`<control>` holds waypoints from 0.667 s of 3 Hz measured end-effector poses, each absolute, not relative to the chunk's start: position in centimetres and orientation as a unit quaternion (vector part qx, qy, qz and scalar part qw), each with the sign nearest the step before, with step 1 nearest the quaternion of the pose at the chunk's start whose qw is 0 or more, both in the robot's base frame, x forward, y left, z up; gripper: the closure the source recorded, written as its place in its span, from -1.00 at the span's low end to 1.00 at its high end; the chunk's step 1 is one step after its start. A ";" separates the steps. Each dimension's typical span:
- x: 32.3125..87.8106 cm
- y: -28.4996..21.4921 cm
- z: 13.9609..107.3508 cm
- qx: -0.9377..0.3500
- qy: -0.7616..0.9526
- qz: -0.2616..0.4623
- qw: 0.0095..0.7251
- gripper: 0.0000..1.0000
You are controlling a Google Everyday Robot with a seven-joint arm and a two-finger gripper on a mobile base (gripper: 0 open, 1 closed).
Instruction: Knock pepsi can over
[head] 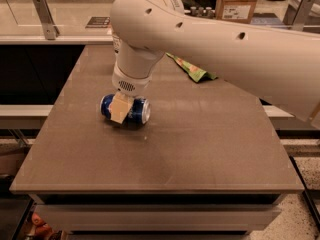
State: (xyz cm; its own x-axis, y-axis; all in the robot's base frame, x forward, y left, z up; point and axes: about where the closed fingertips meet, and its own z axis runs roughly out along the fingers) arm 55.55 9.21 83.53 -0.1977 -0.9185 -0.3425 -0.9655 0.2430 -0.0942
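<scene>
Since seemingly done knocking, lift claw (pixel 121 112) off pepsi can (pixel 136 109) lying flat at nine o'clock on table (pixel 210 149); cannot tell whether wide or narrow.

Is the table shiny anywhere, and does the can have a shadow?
In the camera view, warm overhead light leaves a soft sheen on the table to the right of the tipped can, and a small dark shadow sits under the can, where the gripper is.

Seemingly an office canteen or test lab: a grey-topped table (pixel 200 149) stands before a long pale counter (pixel 65 30) bearing a metal bracket (pixel 44 15); a cardboard box (pixel 239 3) sits behind; speckled floor (pixel 306 170) below; the gripper (pixel 120 109) is low over the table, at the pepsi can (pixel 139 110).
</scene>
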 end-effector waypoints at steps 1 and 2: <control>55.6 9.2 83.6 -0.611 0.771 0.071 0.167 0.62; 55.5 9.3 83.6 -0.612 0.770 0.070 0.167 0.17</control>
